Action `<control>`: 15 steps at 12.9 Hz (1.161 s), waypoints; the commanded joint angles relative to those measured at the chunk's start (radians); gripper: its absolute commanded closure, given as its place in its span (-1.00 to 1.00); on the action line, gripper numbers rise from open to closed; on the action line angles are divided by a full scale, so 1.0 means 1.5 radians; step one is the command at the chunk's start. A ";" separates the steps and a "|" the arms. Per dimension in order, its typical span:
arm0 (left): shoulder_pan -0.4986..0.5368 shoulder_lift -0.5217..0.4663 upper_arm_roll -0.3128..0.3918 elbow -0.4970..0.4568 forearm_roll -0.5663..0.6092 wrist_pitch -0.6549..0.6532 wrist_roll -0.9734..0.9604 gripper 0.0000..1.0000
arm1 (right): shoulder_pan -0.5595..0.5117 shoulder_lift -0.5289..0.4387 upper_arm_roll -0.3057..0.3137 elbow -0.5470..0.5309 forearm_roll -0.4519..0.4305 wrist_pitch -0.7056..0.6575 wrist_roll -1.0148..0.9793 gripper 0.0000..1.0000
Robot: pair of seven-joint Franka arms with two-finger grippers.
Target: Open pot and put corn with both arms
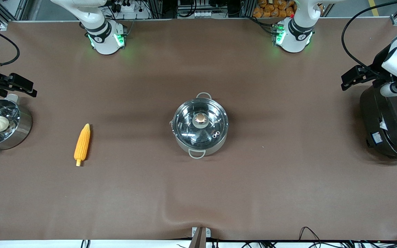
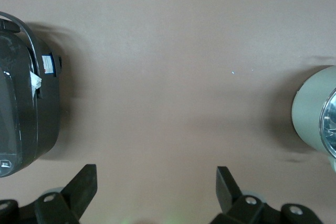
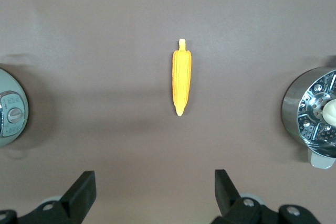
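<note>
Pale green pot [image 1: 200, 126] at centre of front frame, glass lid [image 1: 200, 121] on. Corn cob [image 1: 82, 143] lies lower-left of frame, well apart from pot, stub toward camera. Left gripper [image 2: 156, 192] over bare table between pot and black cooker [image 1: 389, 125], jaws spread wide, empty. Right gripper [image 3: 155, 195] up in the air near the corn, jaws wide, empty.

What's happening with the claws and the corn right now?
Left claw open, up beside the black cooker. Right claw open, empty, over table near the corn. Pot lid on. Nothing in the way.
</note>
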 commanded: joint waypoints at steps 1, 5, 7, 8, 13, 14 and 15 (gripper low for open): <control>0.005 0.003 0.002 0.014 -0.017 -0.013 0.019 -1.00 | -0.015 -0.005 0.007 -0.007 0.012 -0.002 0.000 -1.00; 0.005 0.005 0.002 0.016 -0.016 -0.013 0.019 -1.00 | -0.015 -0.004 0.006 -0.004 0.012 0.000 0.000 -1.00; 0.005 0.018 0.003 0.016 -0.031 -0.011 0.035 -1.00 | -0.016 -0.001 0.006 -0.002 0.012 0.000 0.000 -1.00; -0.001 0.027 0.002 0.016 -0.039 -0.003 0.040 -1.00 | -0.016 0.001 0.005 0.000 0.012 0.000 0.000 -1.00; -0.064 0.086 -0.011 0.038 -0.050 0.040 0.013 -1.00 | -0.018 0.033 0.005 0.008 0.011 0.000 0.001 -1.00; -0.087 0.110 -0.010 0.057 -0.050 0.043 -0.018 -1.00 | -0.018 0.045 0.005 0.007 0.011 -0.001 0.001 -1.00; -0.112 0.132 -0.010 0.078 -0.050 0.049 -0.062 -1.00 | -0.020 0.052 0.005 0.003 0.011 -0.003 0.000 -1.00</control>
